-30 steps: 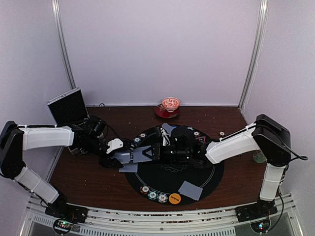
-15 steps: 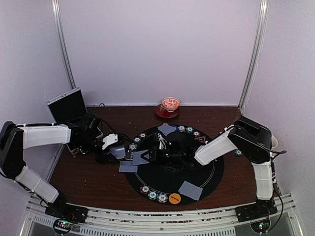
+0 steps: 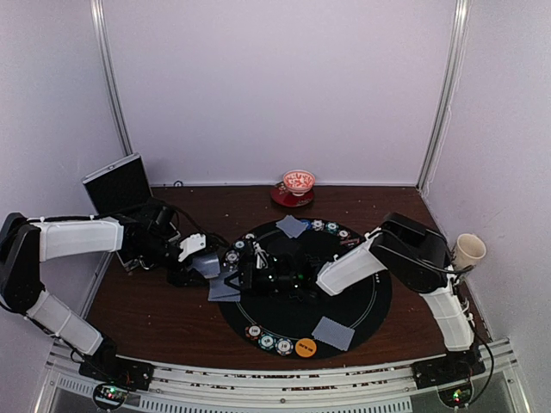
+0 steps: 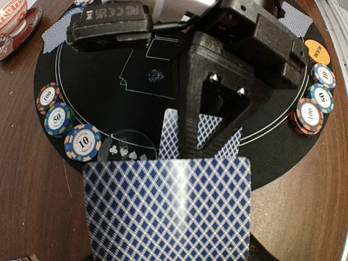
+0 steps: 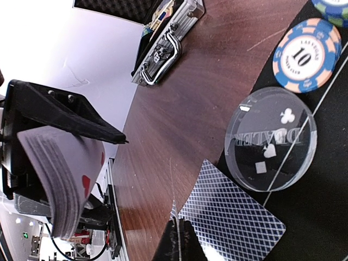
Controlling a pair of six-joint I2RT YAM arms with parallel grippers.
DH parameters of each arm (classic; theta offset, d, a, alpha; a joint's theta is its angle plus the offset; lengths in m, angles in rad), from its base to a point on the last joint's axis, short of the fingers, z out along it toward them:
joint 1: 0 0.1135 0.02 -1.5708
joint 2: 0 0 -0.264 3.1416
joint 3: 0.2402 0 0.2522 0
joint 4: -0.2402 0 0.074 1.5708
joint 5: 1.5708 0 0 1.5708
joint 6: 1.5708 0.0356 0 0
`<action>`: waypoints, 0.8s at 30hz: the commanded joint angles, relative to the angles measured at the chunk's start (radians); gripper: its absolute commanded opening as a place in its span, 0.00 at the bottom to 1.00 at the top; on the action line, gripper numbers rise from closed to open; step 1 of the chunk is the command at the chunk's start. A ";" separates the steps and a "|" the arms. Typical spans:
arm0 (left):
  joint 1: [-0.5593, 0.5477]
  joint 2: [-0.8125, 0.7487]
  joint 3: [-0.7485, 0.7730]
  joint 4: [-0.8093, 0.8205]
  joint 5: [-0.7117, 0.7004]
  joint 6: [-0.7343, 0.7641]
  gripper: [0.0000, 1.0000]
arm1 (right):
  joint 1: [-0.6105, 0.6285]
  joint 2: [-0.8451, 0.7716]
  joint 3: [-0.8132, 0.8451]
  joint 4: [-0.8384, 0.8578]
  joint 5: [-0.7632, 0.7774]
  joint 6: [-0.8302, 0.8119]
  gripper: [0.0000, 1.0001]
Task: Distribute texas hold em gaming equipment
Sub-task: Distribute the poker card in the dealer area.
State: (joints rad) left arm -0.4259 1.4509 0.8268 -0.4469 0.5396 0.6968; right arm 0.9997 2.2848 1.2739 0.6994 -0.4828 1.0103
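The right gripper (image 5: 179, 240), now clear of the deck (image 4: 168, 212), is lowering a card (image 5: 231, 217) at the left edge of the mat (image 3: 370, 301), jaws apparently closed on it. The left gripper (image 3: 202, 267) is clamping the deck; dealing is progressing.

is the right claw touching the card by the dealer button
Touching. Right wrist view shows the right claw shut on a corner of the card, beside the dealer button.

The left arm (image 3: 77, 238) and right arm (image 3: 353, 265) are clad in white shells, with black joints. A black cable (image 3: 194, 231) is looped at the left wrist. Two silver screws are set in the black, wedge-shaped right finger (image 4: 197, 92), and white lettering is printed on a black housing (image 4: 111, 24)
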 commanded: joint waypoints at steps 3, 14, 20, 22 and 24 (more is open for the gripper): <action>0.007 -0.026 0.023 0.005 0.031 0.015 0.58 | 0.013 0.046 0.044 -0.003 -0.007 0.010 0.00; 0.006 -0.021 0.023 0.004 0.035 0.016 0.58 | 0.017 0.004 0.046 -0.105 0.060 -0.046 0.19; 0.006 -0.020 0.024 0.004 0.036 0.017 0.58 | 0.017 -0.071 0.016 -0.184 0.137 -0.096 0.29; 0.006 -0.020 0.025 0.004 0.037 0.017 0.58 | 0.018 -0.099 0.004 -0.207 0.164 -0.114 0.31; 0.006 -0.020 0.024 0.003 0.036 0.017 0.58 | 0.019 -0.124 -0.006 -0.229 0.184 -0.125 0.33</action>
State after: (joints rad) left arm -0.4259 1.4509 0.8268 -0.4477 0.5461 0.6987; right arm 1.0107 2.2513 1.2888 0.5259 -0.3756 0.9344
